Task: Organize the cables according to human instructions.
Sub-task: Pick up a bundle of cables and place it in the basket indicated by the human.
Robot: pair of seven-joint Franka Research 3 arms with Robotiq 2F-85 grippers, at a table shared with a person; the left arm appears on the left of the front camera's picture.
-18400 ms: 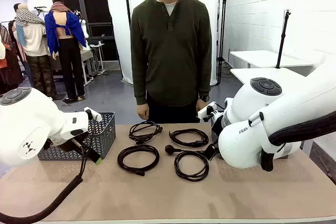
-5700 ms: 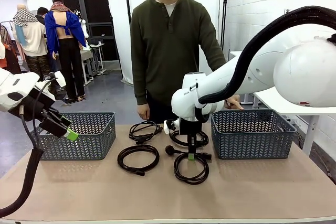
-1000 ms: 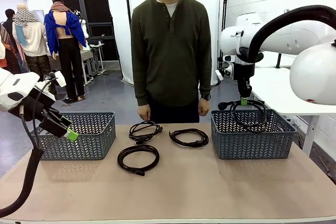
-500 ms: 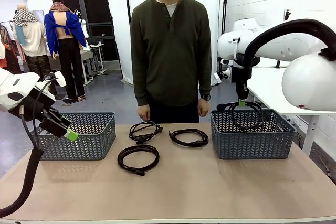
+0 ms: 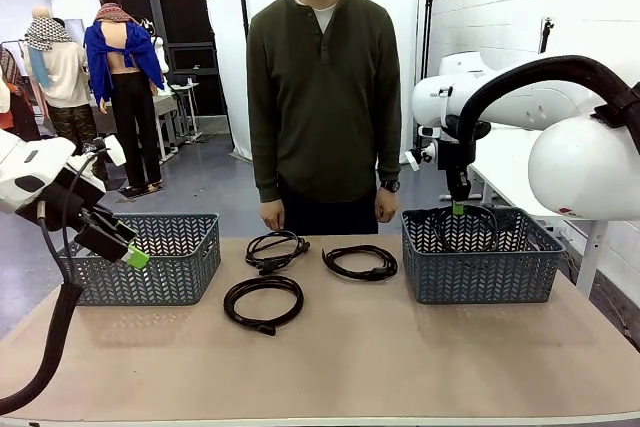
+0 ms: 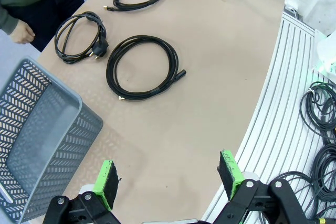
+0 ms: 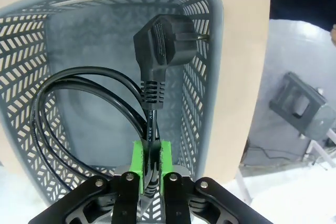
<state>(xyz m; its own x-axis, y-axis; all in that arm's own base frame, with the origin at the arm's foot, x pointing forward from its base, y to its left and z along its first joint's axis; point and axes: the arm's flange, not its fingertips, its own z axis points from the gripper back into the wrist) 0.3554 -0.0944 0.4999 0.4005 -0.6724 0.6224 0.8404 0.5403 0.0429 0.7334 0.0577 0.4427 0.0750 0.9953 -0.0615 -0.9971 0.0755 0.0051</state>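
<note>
Right jaws pinch a looped black cable (image 7: 149,100) below its chunky plug (image 7: 160,38); left jaws gape.

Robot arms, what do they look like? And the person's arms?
The left arm and right arm are round and white, each with a thick black ribbed hose. The left gripper and right gripper are black with green pads. The person wears dark olive sleeves and a wristwatch.

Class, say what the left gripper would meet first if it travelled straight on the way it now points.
Probably the bare table, just short of the nearest cable loop; depth is unclear.
</note>
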